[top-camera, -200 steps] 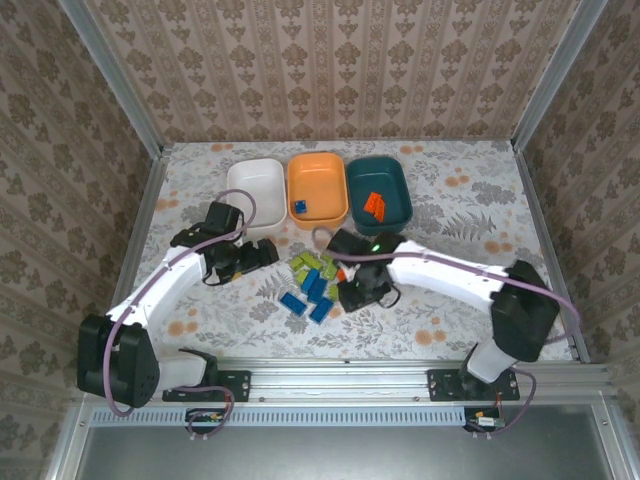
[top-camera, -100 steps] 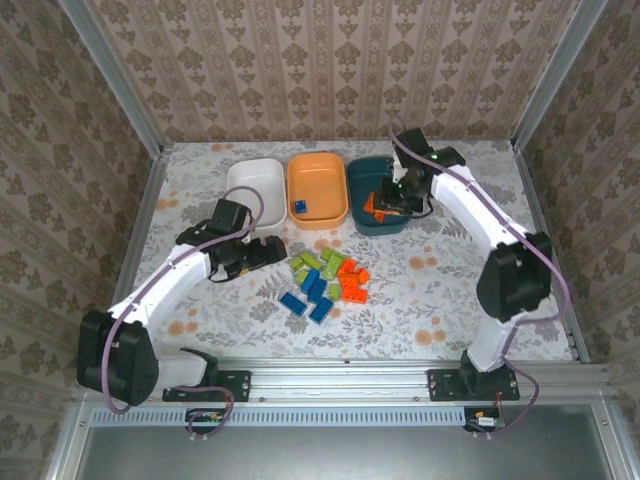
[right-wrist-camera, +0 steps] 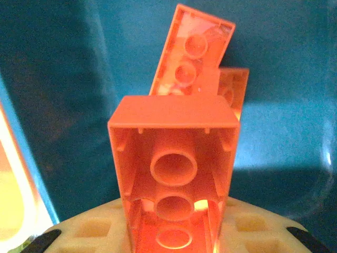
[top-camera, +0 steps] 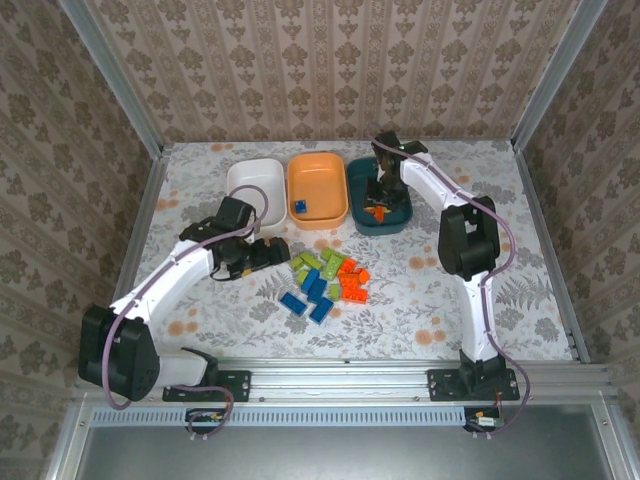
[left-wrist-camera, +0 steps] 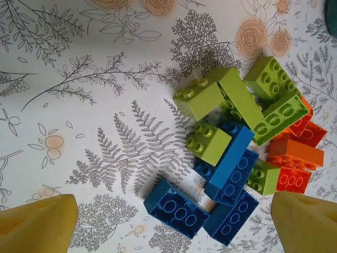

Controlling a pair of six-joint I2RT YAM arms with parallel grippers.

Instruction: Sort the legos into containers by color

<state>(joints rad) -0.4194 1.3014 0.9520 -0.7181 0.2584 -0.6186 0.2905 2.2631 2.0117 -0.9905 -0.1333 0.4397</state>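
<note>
1. Your right gripper (top-camera: pixel 381 196) is clamped on an orange brick (right-wrist-camera: pixel 174 174), whose hollow underside faces the wrist camera.
2. You are holding that brick inside the dark teal bowl (top-camera: pixel 357 185), at the right end of the row of bowls along the tabletop's (top-camera: pixel 450 290) far edge.
3. Two more orange bricks (right-wrist-camera: pixel 192 50) lie in that bowl, just behind the held one.
4. The orange bowl (top-camera: pixel 318 175) stands in the middle of the row, with a single blue brick (top-camera: pixel 300 206) near its front left corner. The white bowl (top-camera: pixel 258 175) is at the left end.
5. Your left gripper (left-wrist-camera: pixel 171 211) hovers above the tabletop, just left of the pile, with its yellow fingers (left-wrist-camera: pixel 37 224) spread wide apart.
6. The pile of legos (top-camera: pixel 325 278) lies loose near the middle of the tabletop. Lime green bricks are on its far side, blue ones are toward the near edge, and orange ones are on its right.
</note>
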